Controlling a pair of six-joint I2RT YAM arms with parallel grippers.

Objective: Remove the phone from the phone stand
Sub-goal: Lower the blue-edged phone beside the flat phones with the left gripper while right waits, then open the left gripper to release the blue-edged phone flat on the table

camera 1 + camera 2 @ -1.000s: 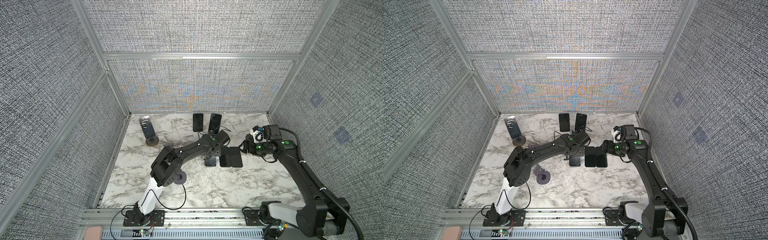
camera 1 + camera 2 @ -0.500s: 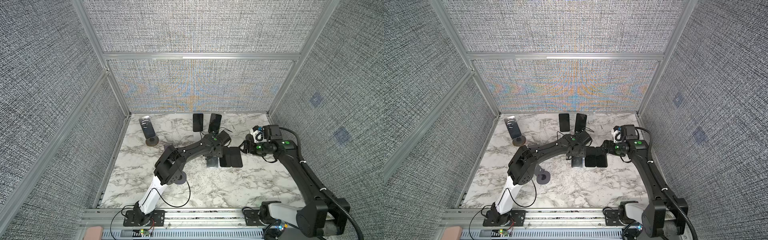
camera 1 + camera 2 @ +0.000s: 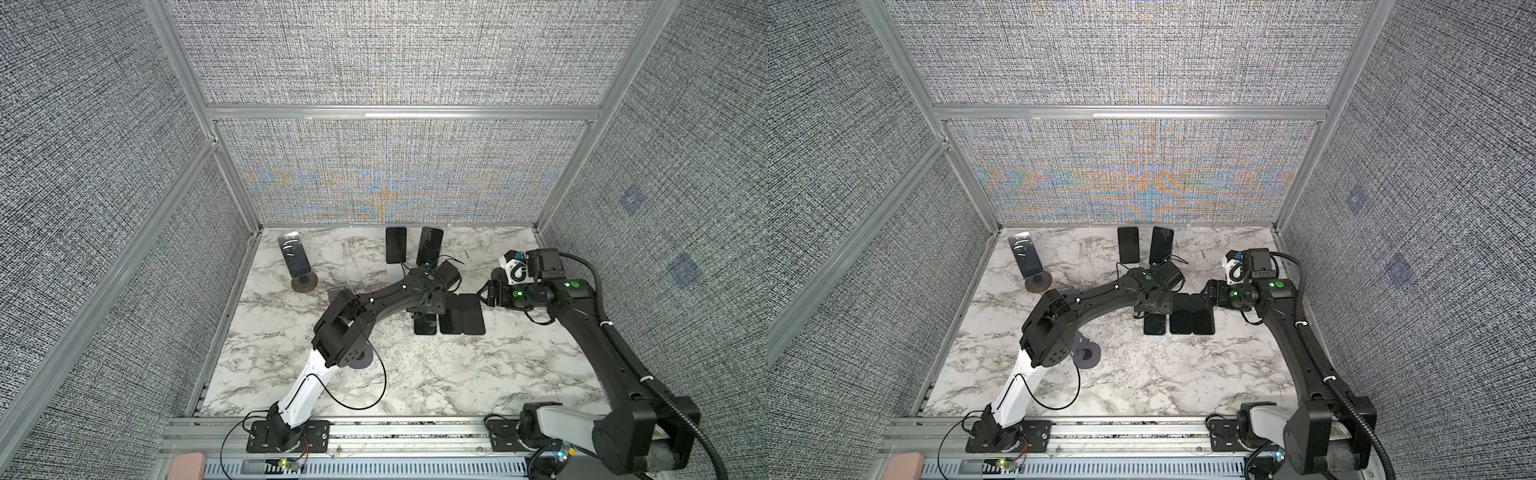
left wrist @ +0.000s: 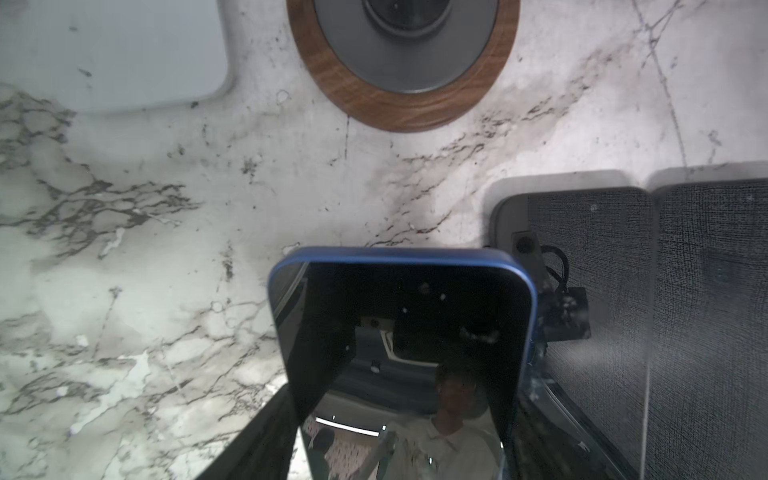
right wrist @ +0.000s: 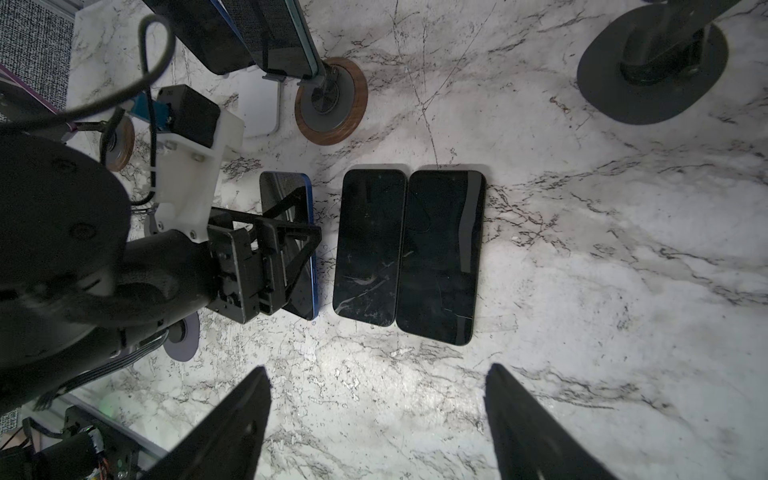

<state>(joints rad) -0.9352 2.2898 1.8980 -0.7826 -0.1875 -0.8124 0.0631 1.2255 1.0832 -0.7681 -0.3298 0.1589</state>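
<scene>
A blue-edged phone [image 4: 399, 316] with a dark screen sits between the fingers of my left gripper [image 4: 399, 395], which is shut across its width. In both top views this phone [image 3: 425, 325] is low at the marble table, parallel to two black phones [image 3: 461, 313] that lie flat beside it. From the right wrist view the left gripper's fingers [image 5: 291, 245] straddle the blue phone [image 5: 305, 195]. An empty phone stand base [image 3: 361, 358] shows partly under the left arm's elbow. My right gripper [image 5: 378, 368] hangs open and holds nothing, right of the flat phones [image 5: 407, 249].
Two phones stand on stands at the back wall [image 3: 395, 244] [image 3: 430, 246]. Another stands at the back left [image 3: 296, 259] on a round base [image 3: 304, 284]. A wood-rimmed stand base [image 4: 401, 62] is just beyond the held phone. A dark oval stand base [image 5: 652, 62] shows in the right wrist view.
My left arm has shifted and settled the blue phone lower and flatter beside the two flat phones. The right arm has not moved.
</scene>
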